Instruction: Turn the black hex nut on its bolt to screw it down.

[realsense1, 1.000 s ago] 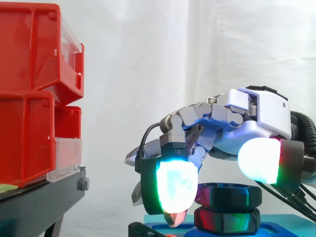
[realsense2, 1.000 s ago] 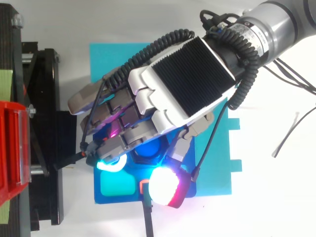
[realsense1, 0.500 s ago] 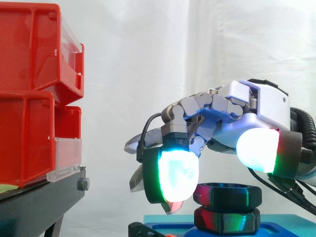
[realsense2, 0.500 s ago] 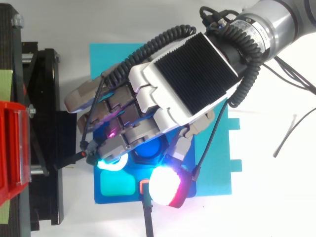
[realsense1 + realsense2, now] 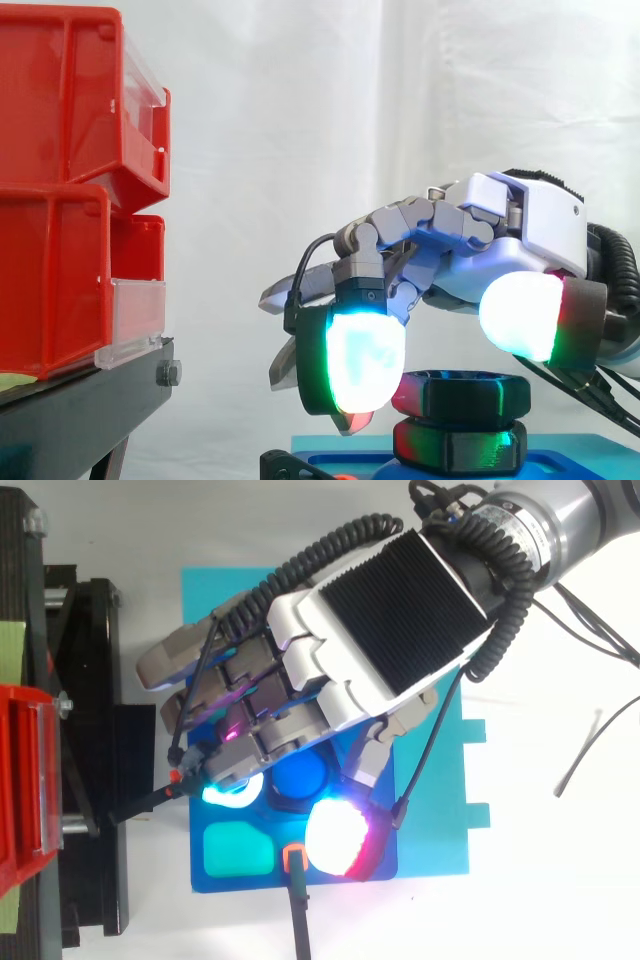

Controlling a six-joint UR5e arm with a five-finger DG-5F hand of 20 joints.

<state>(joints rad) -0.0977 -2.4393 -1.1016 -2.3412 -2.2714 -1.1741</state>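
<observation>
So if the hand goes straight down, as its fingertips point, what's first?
Likely the blue base beside the black hex nut: the hand's pads flank the nut, though depth is unclear.

The hand (image 5: 380, 610) has lifted slightly since a second ago and swung. From above, its back and wrist now lie further right and far. From the side, the cyan-green fingertip pad (image 5: 365, 365) sits higher and a little further right, closer to the black hex nut (image 5: 460, 393). The thumb pad (image 5: 340, 840) has shifted toward the far side, and more of the bolt (image 5: 300, 777) top shows.
</observation>
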